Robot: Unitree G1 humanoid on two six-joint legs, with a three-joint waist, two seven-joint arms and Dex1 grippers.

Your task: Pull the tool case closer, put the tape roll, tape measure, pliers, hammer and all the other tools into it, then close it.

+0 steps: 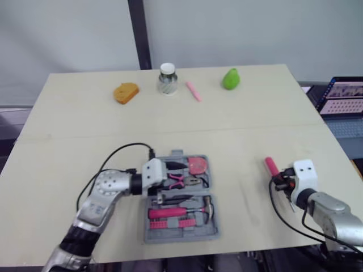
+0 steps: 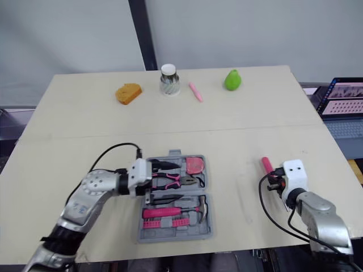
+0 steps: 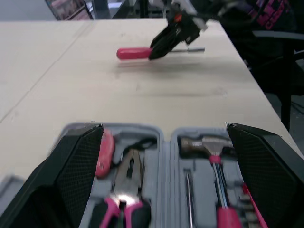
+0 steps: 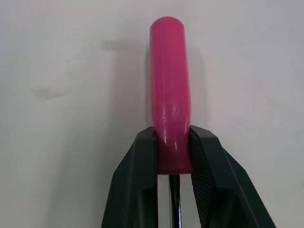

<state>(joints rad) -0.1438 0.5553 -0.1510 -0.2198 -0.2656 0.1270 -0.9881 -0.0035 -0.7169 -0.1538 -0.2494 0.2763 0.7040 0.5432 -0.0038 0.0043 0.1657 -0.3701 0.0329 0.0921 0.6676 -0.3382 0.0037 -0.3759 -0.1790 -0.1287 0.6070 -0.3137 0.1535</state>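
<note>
A pale wooden bench seen from above. An open grey tool case (image 1: 181, 235) lies near the middle of the front edge, with pliers (image 1: 184, 181), a hammer (image 1: 184, 212) and a pink tape measure (image 1: 198, 165) seated in its moulded slots.

Near the front right corner, well apart from the case, the right gripper (image 1: 277, 178) holds a pink-handled screwdriver (image 1: 271, 166), its jaws closed on the handle. The handle points away from the gripper, toward the far edge and slightly left. The case lies to the left of these jaws, so the carry looks like a sideways move along the front edge. The screwdriver's long axis probably has to turn to match a slot.

The left gripper (image 3: 164, 130) hovers over the case with its jaws spread wide and holding nothing. This arm is the nearer one to the case.

The right wrist view shows the jaws pinching the handle at its base, with the metal shaft running back between them; from the head views only the end of the shaft shows. The left wrist view looks across the case and shows the shaft sticking out behind the right jaws. The screwdriver is clear of the bench.
</note>
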